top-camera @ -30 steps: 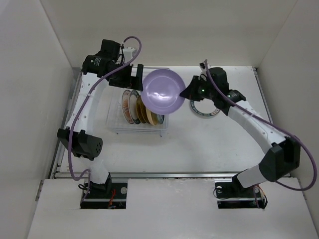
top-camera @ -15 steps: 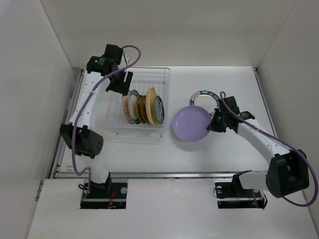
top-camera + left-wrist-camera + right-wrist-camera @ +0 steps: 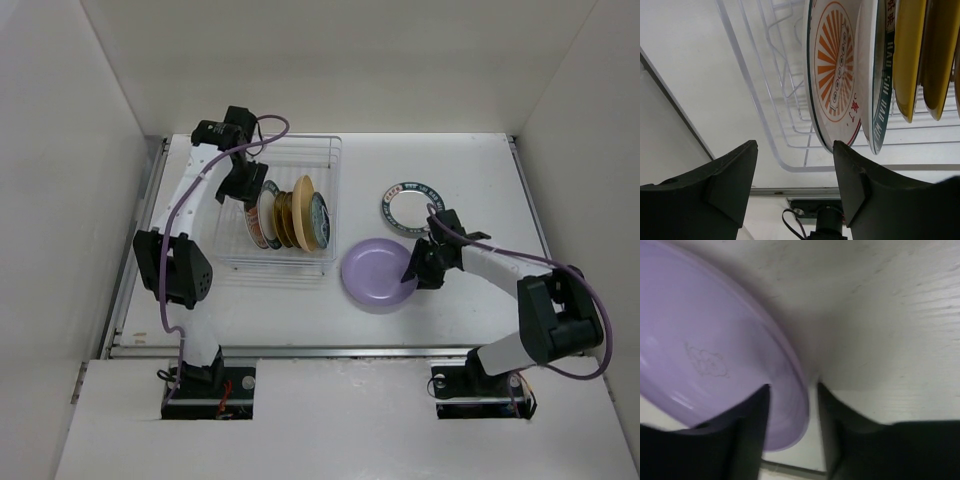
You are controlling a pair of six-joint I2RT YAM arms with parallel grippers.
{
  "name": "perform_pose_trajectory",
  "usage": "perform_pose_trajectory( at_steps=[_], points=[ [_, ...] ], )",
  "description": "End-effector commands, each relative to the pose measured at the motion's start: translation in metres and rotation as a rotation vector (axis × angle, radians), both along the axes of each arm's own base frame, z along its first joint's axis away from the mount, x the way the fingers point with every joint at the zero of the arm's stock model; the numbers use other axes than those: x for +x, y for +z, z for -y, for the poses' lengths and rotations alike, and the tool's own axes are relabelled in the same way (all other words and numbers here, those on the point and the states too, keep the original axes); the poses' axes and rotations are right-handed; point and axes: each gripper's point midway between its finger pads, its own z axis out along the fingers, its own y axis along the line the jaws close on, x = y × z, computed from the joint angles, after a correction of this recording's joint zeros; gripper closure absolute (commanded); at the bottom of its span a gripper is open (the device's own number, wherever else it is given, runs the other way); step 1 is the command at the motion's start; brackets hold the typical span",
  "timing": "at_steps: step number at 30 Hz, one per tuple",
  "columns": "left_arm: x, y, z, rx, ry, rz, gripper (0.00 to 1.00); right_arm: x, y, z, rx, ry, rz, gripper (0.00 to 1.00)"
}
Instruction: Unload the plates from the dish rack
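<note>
The lavender plate [image 3: 375, 275] lies flat on the table right of the dish rack [image 3: 333, 170]. My right gripper [image 3: 414, 268] is at its right rim. In the right wrist view the rim [image 3: 790, 390] passes between the parted fingers [image 3: 752, 415], so my right gripper [image 3: 792, 387] is open. Several plates stand on edge in the rack: a white-orange one [image 3: 832, 75], a teal-rimmed one [image 3: 879, 75] and yellow ones [image 3: 910, 55]. My left gripper [image 3: 246, 187] [image 3: 794, 145] hangs open at the white-orange plate's edge, which is beside one fingertip [image 3: 842, 155].
A white plate with a dark teal patterned rim [image 3: 408, 208] lies flat on the table, behind the lavender one. A teal patterned plate [image 3: 319, 221] is the rightmost in the rack. White walls enclose the table on three sides.
The right arm carried the lavender plate from above the rack down onto the table, and its jaws parted. The left gripper moved down to the leftmost racked plate and narrowed.
</note>
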Motion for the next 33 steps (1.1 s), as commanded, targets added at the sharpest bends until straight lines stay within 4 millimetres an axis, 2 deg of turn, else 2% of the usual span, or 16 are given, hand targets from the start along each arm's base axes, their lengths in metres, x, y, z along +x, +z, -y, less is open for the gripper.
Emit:
perform_pose_trajectory(
  at_steps=[1,4,8,10,12,13,14,18,20,21,22,23,27,28,33],
  points=[
    [-0.004,-0.001,-0.005,0.014,0.009,-0.008,0.41,0.006,0.0,-0.001,0.004,0.0,0.025,0.46],
    [-0.003,-0.005,-0.003,0.009,0.007,-0.022,0.4,0.012,0.012,0.002,-0.013,-0.011,0.06,0.29],
    [0.0,-0.019,0.004,-0.017,-0.003,-0.057,0.42,0.015,0.028,0.006,-0.028,-0.02,0.085,0.27],
    [0.005,-0.02,0.008,-0.031,-0.007,-0.057,0.53,0.021,0.042,0.01,-0.054,-0.024,0.122,0.27],
    [0.006,-0.029,0.012,-0.049,-0.013,-0.09,0.58,0.025,0.048,0.013,-0.074,-0.022,0.132,0.27],
    [0.009,-0.029,0.013,-0.05,-0.013,-0.086,0.59,0.031,0.059,0.014,-0.083,-0.02,0.163,0.27],
    [0.009,-0.035,0.013,-0.043,-0.012,-0.115,0.64,0.03,0.062,0.015,-0.085,-0.019,0.156,0.27],
    [0.009,-0.039,0.013,-0.038,-0.011,-0.133,0.78,0.038,0.083,0.018,-0.109,-0.011,0.192,0.27],
    [0.008,-0.037,0.014,-0.043,0.006,-0.132,0.93,0.042,0.098,0.017,-0.098,-0.014,0.23,0.27],
    [0.009,-0.037,0.012,-0.033,0.009,-0.129,1.0,0.042,0.098,0.017,-0.098,-0.014,0.231,0.27],
    [0.008,-0.035,0.012,-0.033,0.009,-0.131,1.0,0.045,0.106,0.016,-0.091,-0.016,0.255,0.27],
    [0.008,-0.034,0.01,-0.023,0.011,-0.128,1.0,0.042,0.105,0.017,-0.095,-0.015,0.244,0.27],
    [0.018,0.001,0.004,-0.024,0.035,-0.025,1.0,0.05,0.126,0.015,-0.09,-0.002,0.291,0.27],
    [0.015,0.014,0.004,-0.032,0.034,0.005,1.0,0.05,0.129,0.015,-0.09,-0.002,0.292,0.27],
    [0.018,0.054,0.004,-0.067,0.042,0.139,1.0,0.062,0.157,0.012,-0.086,0.037,0.353,0.27]
  ],
)
